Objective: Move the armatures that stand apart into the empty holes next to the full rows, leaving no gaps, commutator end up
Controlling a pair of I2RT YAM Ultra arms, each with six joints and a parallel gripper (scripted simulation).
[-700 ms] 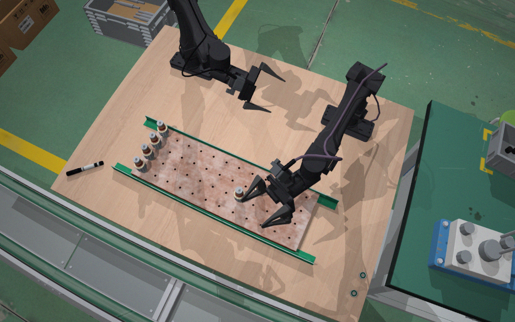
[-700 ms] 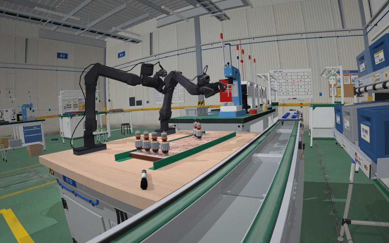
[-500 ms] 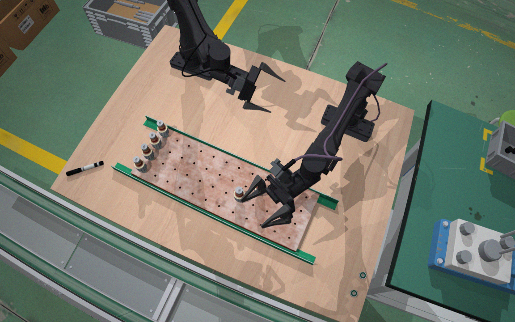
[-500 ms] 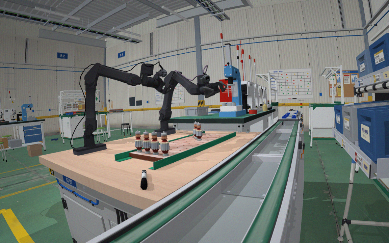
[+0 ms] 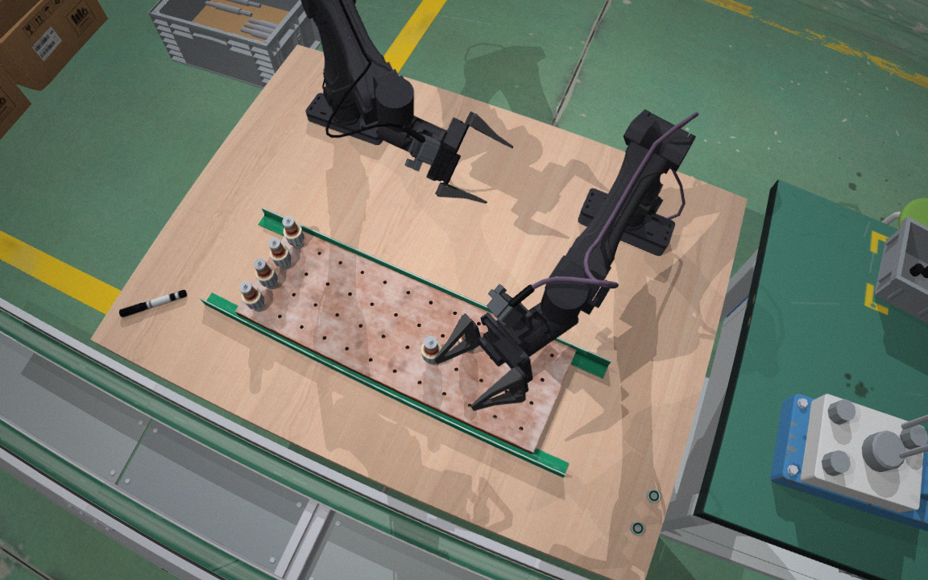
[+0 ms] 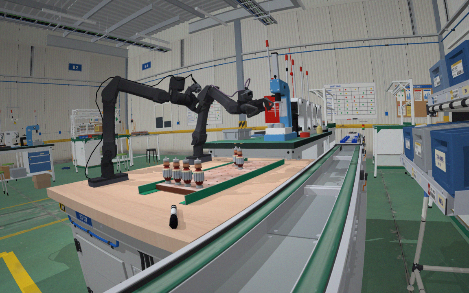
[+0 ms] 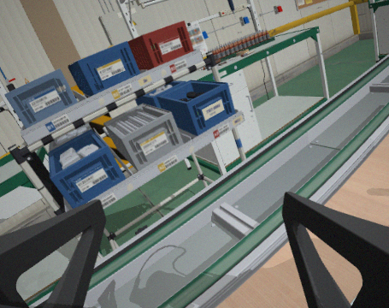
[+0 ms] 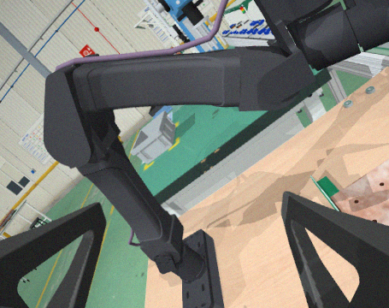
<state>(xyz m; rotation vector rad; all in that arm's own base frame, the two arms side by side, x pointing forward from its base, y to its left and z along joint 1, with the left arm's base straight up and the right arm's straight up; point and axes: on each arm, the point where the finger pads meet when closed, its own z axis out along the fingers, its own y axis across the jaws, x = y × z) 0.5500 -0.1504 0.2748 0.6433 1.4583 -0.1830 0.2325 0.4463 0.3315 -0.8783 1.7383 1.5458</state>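
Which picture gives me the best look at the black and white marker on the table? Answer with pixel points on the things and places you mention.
The top view: the whole marker [image 5: 153, 303] [image 6: 173, 216] lies in plain sight, side-on. The exterior view shows it too, but nearly end-on, so foreshortened. Neither wrist view shows it.
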